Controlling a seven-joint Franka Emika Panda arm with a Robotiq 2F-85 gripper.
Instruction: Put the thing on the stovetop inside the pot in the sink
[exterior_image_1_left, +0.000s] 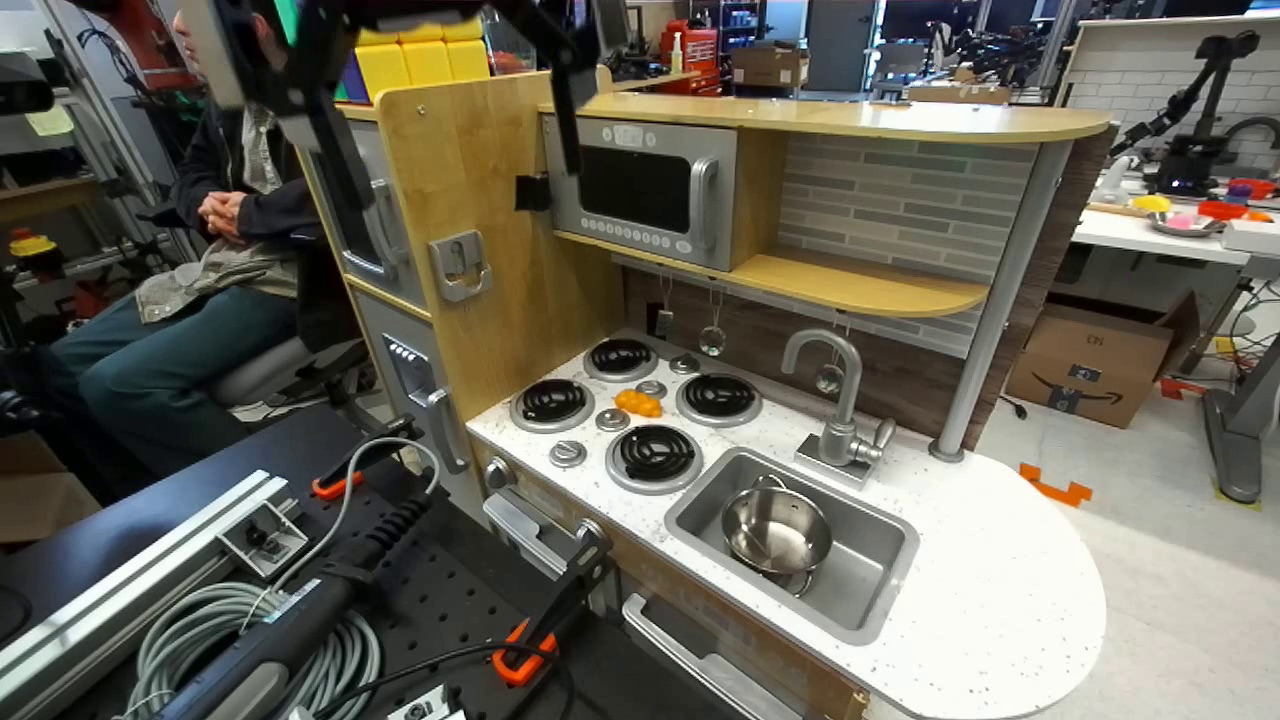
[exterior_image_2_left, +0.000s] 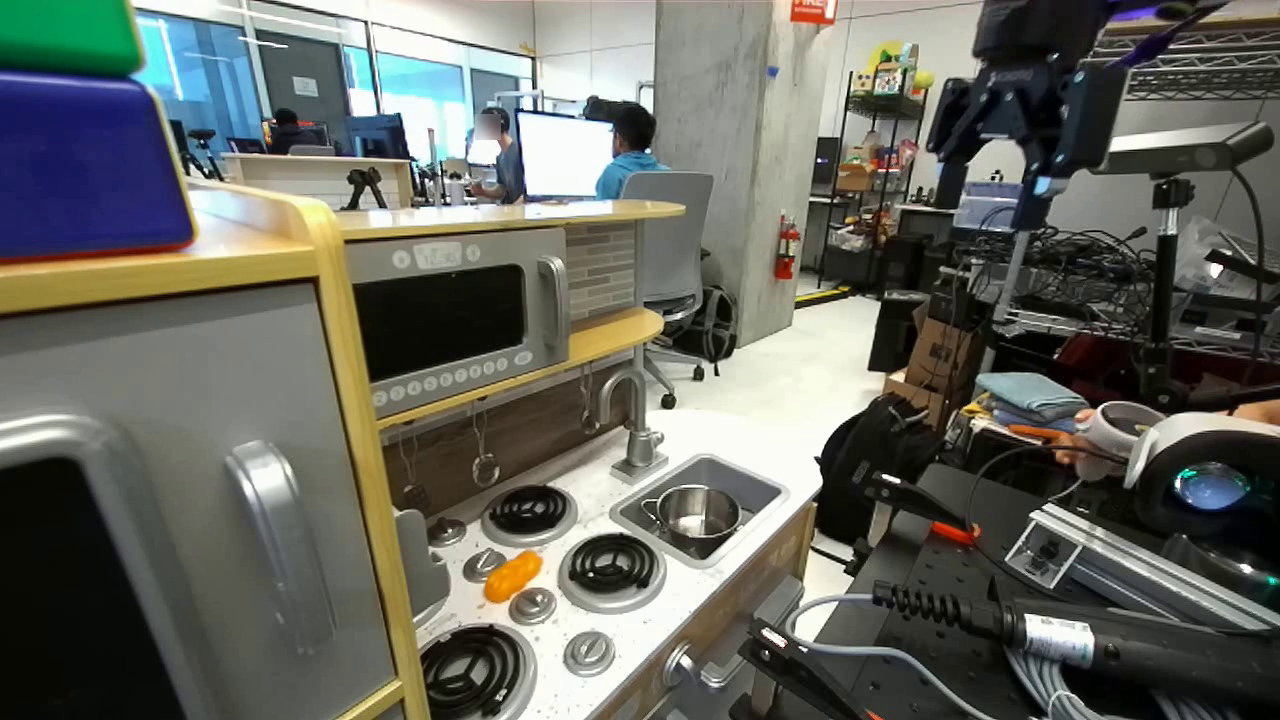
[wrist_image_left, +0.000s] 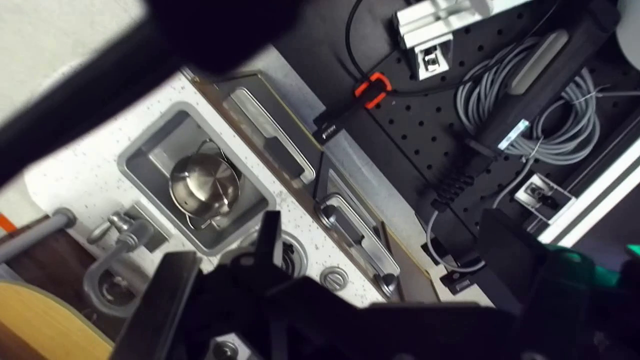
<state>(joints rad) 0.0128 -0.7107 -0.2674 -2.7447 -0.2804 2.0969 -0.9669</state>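
A small lumpy orange thing (exterior_image_1_left: 638, 403) lies on the white stovetop (exterior_image_1_left: 590, 482) among the knobs and black burners; it also shows in an exterior view (exterior_image_2_left: 513, 577). The shiny steel pot (exterior_image_1_left: 777, 530) stands in the silver sink (exterior_image_1_left: 895, 585). The pot (exterior_image_2_left: 698, 512) looks empty, also in the wrist view (wrist_image_left: 205, 185). My gripper (exterior_image_1_left: 465, 185) is high above the counter, its fingers wide apart with nothing between them. It also shows in an exterior view (exterior_image_2_left: 990, 205) and the wrist view (wrist_image_left: 382, 220). The orange thing is out of sight in the wrist view.
A curved faucet (exterior_image_1_left: 845, 385) rises behind the sink. A toy microwave (exterior_image_1_left: 640, 195) and wooden shelf (exterior_image_1_left: 860, 285) overhang the counter's back. A tall wooden panel (exterior_image_1_left: 500, 230) borders the stovetop. A black table (exterior_image_1_left: 470, 610) with a coiled cable and tool stands in front.
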